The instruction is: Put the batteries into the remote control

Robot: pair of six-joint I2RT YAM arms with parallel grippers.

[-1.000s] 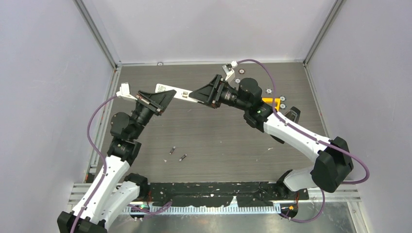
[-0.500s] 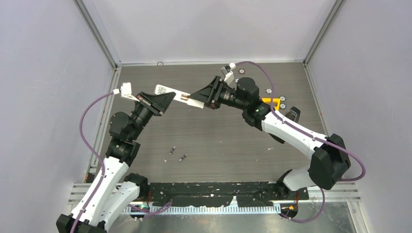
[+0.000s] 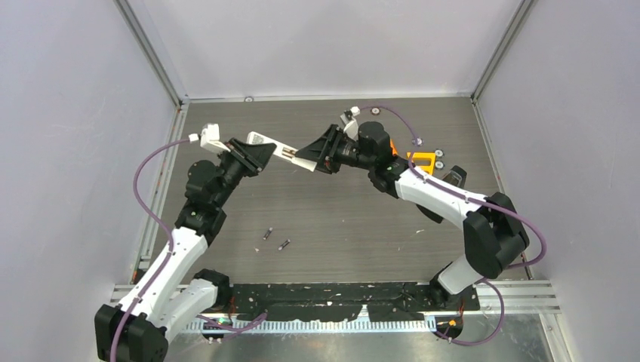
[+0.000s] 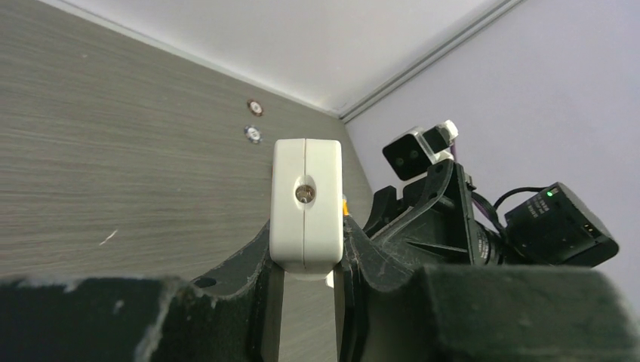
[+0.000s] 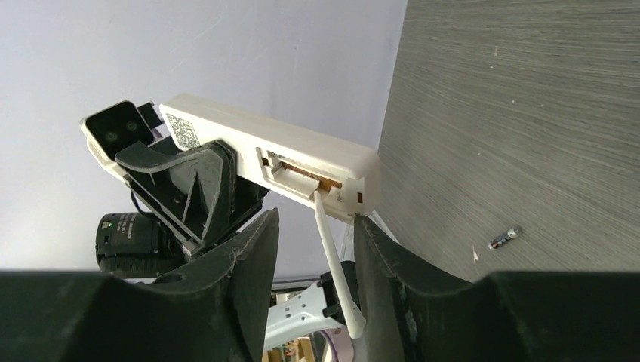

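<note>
From above, my left gripper [image 3: 255,154] is clamped on the 10 o'clock end of the remote [image 3: 283,151] and holds it up off the table [image 3: 340,219]. The white bar slants from 10 o'clock down to 4 o'clock. My right gripper [image 3: 315,156] meets its 4 o'clock end. The batteries [image 3: 267,234] lie close together on the table at 6 o'clock from the remote, well apart from it and from both grippers. An orange flashlight [image 3: 420,159] sits at 3 o'clock of my right gripper, partly behind that arm, with small silver discs [image 3: 416,140] near it. In my left wrist view the remote is end-on and upright, with my fingers [image 4: 249,264] pressed against both of its sides; my right gripper shows behind it at 3 o'clock. In my right wrist view the remote's back faces me, running from 10 o'clock toward the centre. Its compartment [image 5: 300,170] is open, and a thin white strip [image 5: 330,245] hangs from the compartment's edge into the gap between my right fingers [image 5: 253,256]. Those fingers stand apart, and I cannot tell whether they press on anything. One battery lies on the table at 4 o'clock.
</note>
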